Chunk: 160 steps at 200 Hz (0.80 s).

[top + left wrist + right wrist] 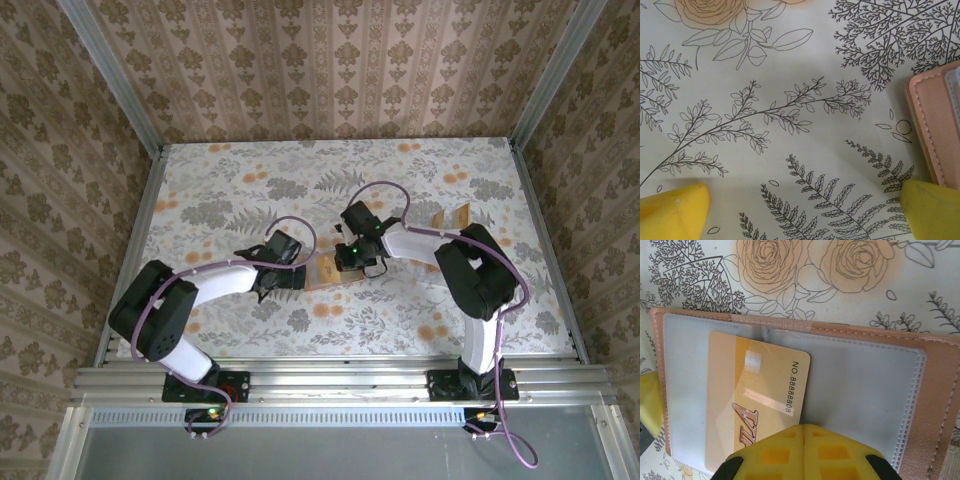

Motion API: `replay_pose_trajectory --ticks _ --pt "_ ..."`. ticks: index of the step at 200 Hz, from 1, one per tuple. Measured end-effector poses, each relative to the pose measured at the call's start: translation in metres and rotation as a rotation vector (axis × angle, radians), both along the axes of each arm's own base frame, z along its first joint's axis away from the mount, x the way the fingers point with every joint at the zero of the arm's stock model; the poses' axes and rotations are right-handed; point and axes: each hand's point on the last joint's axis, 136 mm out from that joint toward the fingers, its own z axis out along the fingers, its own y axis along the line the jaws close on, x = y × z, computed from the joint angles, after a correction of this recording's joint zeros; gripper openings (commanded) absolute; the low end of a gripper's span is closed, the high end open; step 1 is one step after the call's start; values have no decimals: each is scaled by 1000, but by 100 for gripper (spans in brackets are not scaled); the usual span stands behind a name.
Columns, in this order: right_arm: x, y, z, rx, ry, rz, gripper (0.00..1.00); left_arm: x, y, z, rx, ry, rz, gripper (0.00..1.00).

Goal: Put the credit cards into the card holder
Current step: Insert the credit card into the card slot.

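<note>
From above, table under a pale cloth [250,180] printed with grey ferns and orange roses, boxed in by walls [330,60] of beige damask paper, with grey metal posts [110,70] at the corners. Ribbed metal rail [340,380] along the bottom of the frame. Near centre, holder [325,272] lying open and flat on the cloth, with left gripper [287,277] on its left and right gripper [352,258] over it. Up and right of centre, well apart from the holder, more cards [450,216], tan against the print; count unclear. In the left wrist view, left gripper [800,212] with yellow fingers [670,212] spread wide at the bottom corners, fern print showing between them; stitched pink-tan edge of the holder [937,125] at the right of frame, just above the right-hand finger. In the right wrist view, right gripper [805,440] with yellow tips pressed together at bottom centre, right at the lower edge of one card [760,390]; nipping it or only touching, cannot tell. Card tan-yellow, with chip and printed number, lying on the holder [940,390] over its clear pocket [860,390], left of centre, its left strip paler as though under plastic. Rose print on the cloth above the holder's stitched top edge.
</note>
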Motion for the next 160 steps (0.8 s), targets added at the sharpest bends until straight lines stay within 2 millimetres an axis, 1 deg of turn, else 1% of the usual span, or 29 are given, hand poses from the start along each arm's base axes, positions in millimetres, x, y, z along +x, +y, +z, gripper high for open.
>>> replay_pose_trajectory --ticks 87,160 --pt "1 12 -1 6 -1 19 5 0 -1 0 1 -1 -5 99" --pt "3 22 5 29 -3 16 5 0 -1 0 1 -2 -7 99"
